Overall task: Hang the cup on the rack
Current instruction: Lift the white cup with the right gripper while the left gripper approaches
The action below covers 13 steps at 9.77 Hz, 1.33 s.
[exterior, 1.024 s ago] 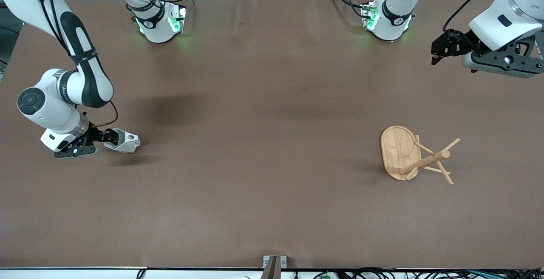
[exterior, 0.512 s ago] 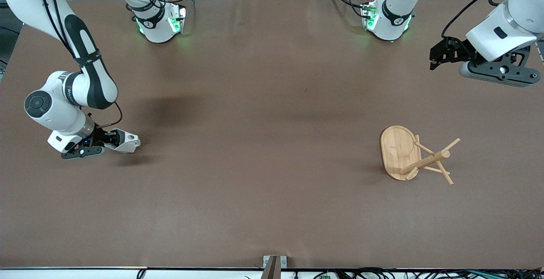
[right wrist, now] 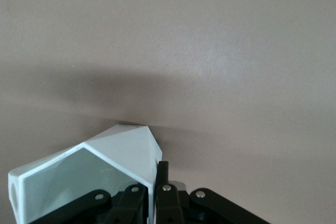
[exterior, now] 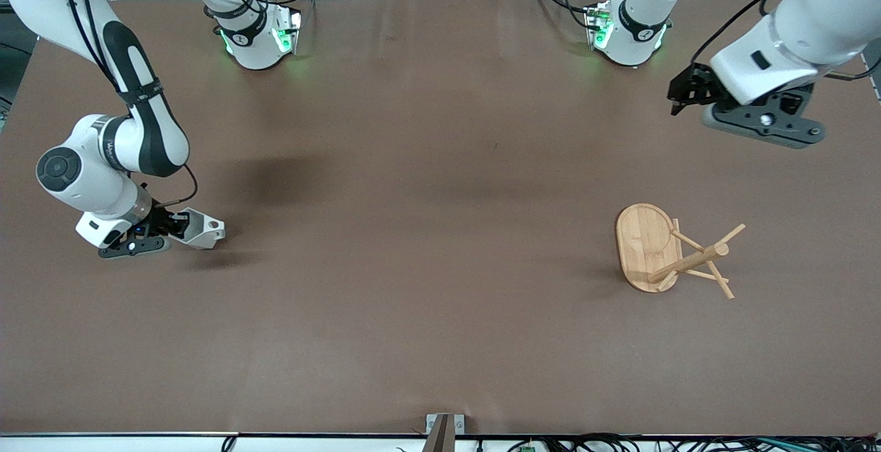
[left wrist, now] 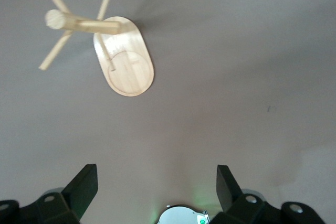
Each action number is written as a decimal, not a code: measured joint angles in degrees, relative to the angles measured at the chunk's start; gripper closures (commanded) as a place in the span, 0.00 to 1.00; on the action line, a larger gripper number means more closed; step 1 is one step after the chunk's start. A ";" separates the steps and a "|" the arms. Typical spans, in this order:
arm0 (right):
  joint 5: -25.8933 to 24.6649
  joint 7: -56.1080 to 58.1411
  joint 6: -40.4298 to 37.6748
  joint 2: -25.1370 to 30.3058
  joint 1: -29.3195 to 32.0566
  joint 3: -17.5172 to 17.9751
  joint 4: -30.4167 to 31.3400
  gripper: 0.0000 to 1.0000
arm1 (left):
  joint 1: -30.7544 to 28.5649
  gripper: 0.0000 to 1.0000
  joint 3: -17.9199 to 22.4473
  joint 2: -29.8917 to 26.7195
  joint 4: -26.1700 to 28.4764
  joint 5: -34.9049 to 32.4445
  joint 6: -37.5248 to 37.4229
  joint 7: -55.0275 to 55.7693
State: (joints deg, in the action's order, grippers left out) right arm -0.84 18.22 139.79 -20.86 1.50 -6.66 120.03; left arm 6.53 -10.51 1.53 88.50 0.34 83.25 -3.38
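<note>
The white faceted cup [exterior: 202, 228] is at the right arm's end of the table, low over the brown surface. My right gripper [exterior: 181, 226] is shut on its wall, one finger inside and one outside; the right wrist view shows the cup [right wrist: 107, 163] pinched by the gripper [right wrist: 156, 176]. The bamboo rack [exterior: 647, 242] stands on its oval base near the left arm's end, its post and thin pegs [exterior: 716, 252] rising. My left gripper [exterior: 681, 96] is open and empty in the air, over bare table farther from the front camera than the rack. The left wrist view shows the rack [left wrist: 128, 69] ahead of the gripper [left wrist: 156, 178].
The brown table [exterior: 427, 197] spreads wide between cup and rack. Both robot bases [exterior: 258, 36] stand along its edge farthest from the front camera. A small metal bracket [exterior: 444, 428] sits at the nearest edge.
My left gripper has swung from the table's end toward the middle and closer to the rack. My right gripper has shifted slightly and closed on the cup.
</note>
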 measured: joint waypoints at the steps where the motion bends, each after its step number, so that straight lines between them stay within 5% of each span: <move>1: 0.26 -0.01 -5.92 0.18 -0.01 0.31 -3.57 0.99 | 0.76 0.00 -1.87 0.74 -0.04 0.83 1.63 -0.01; 4: 11.53 -0.15 -26.63 3.33 -0.21 0.98 -16.70 0.99 | 1.85 0.00 -10.86 4.18 -0.07 2.03 8.77 0.00; 6: 24.74 -0.15 -36.40 5.16 -1.02 1.74 -21.26 0.99 | 2.12 0.00 -18.24 8.42 0.01 2.16 16.15 0.07; 10: 48.54 -0.32 -39.02 5.14 -3.17 10.25 -20.53 0.99 | 2.30 0.00 -28.70 15.18 -0.18 2.20 32.20 -1.09; 13: 61.10 -0.35 -38.91 5.13 -4.41 15.46 -17.74 0.99 | 3.52 0.00 -30.90 15.89 -0.21 2.20 38.70 -9.61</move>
State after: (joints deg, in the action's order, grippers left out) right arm 60.25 17.87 100.88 -15.74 -2.91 8.80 102.29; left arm 10.05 -41.40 17.41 88.29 2.54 121.95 -12.99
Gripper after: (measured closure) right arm 0.943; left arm 0.000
